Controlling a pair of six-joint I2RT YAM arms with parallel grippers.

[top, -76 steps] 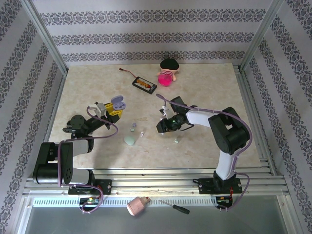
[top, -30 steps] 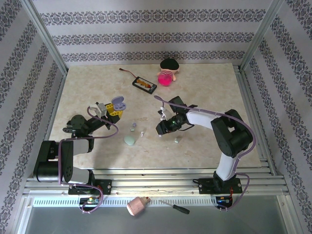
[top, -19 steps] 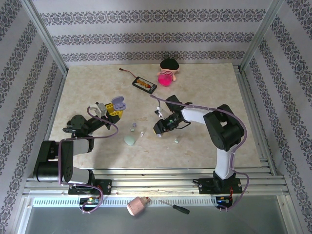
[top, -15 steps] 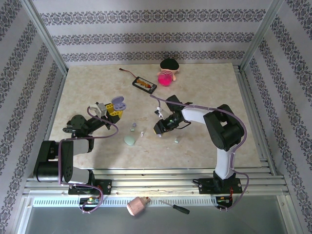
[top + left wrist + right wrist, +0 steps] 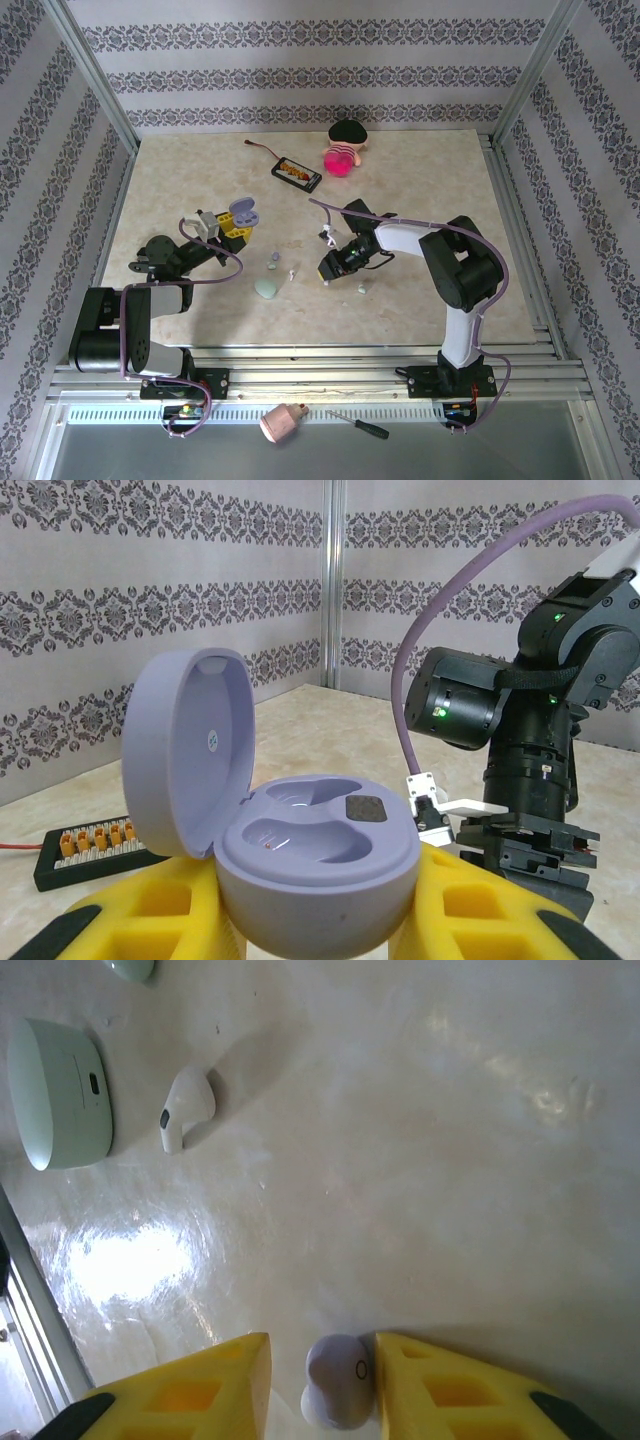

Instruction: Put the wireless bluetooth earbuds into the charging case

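Note:
My left gripper (image 5: 228, 226) is shut on the lavender charging case (image 5: 243, 211), held above the table's left part. Its lid stands open and both wells of the case (image 5: 318, 852) are empty, the yellow fingers (image 5: 140, 920) pressing its sides. My right gripper (image 5: 326, 272) is low at the table's middle. A lavender earbud (image 5: 338, 1380) lies between its yellow fingers (image 5: 450, 1390), touching the right one, with a gap to the left one. A white earbud (image 5: 186, 1108) lies further left (image 5: 292, 271). Mint earbuds lie at the left (image 5: 272, 266) and the right (image 5: 361, 290).
A shut mint case (image 5: 267, 288) lies near the white earbud. At the back sit a black connector board (image 5: 296, 173) with a red wire, a pink ball (image 5: 340, 162) and a dark cap (image 5: 348, 131). A screwdriver (image 5: 360, 427) lies below the table's front rail.
My right gripper has shifted slightly left and down at the table, and its fingers have narrowed around the lavender earbud. The left arm and the case have not moved.

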